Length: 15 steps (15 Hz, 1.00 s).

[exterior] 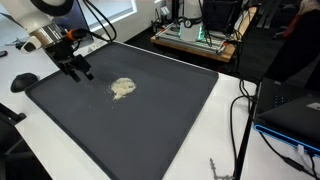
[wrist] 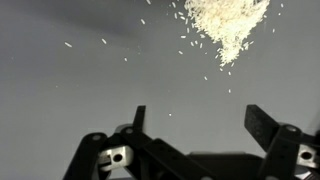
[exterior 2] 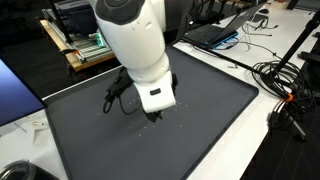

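Spread apart and empty, the claw [wrist: 195,112] is held low over the dark mat [exterior: 150,130], just beside the small pile of pale grains [exterior: 123,89], which lies well inside the mat's edges with loose grains scattered around it. An approach to the pile is judged to be in hand, and a closer move would call for a short, level advance with the fingertips kept clear of the mat surface. Open mat is seen on every side of the pile, and the white table [exterior: 228,125] and cables [exterior 2: 285,95] are found well apart from it.
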Each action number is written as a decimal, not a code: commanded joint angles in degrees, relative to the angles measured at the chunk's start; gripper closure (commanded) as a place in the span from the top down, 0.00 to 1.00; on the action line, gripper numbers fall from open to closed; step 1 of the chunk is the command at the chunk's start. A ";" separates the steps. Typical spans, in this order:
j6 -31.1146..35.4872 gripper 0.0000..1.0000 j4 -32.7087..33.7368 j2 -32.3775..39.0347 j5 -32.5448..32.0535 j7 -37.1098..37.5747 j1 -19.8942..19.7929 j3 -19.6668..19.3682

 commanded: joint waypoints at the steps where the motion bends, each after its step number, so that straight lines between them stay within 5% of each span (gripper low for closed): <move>1: 6.73 1.00 -13.83 -8.15 4.69 -4.40 -4.33 2.22; 15: 22.41 1.00 -50.65 -30.38 26.24 -24.36 -6.79 -2.55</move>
